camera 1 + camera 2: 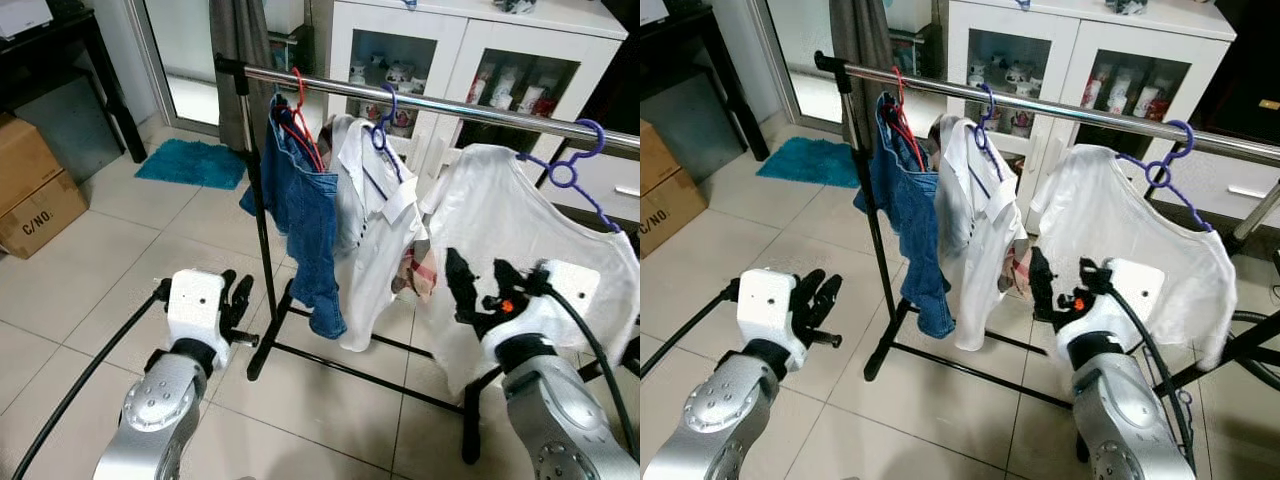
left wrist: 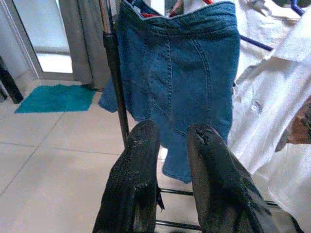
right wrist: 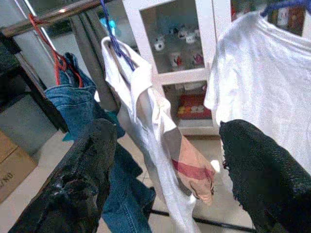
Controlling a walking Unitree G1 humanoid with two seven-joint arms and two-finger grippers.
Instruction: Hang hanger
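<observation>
A silver rail (image 1: 450,107) on a black rack carries three hangers. A red hanger (image 1: 300,110) holds a denim skirt (image 1: 305,210), and a blue hanger (image 1: 383,125) holds a white shirt (image 1: 375,230). At the right, a purple hanger (image 1: 565,175) hooked on the rail bears a white T-shirt (image 1: 510,220). My right gripper (image 1: 482,285) is open just in front of the T-shirt's lower part, with nothing between its fingers (image 3: 87,165). My left gripper (image 1: 238,300) hovers low, left of the rack's post, shut and empty, facing the skirt (image 2: 184,73).
The rack's black base bars (image 1: 350,370) cross the tiled floor ahead. Cardboard boxes (image 1: 35,190) stand at the left under a black table (image 1: 60,40). A teal mat (image 1: 195,163) lies by the door. A white glass-fronted cabinet (image 1: 450,40) stands behind the rail.
</observation>
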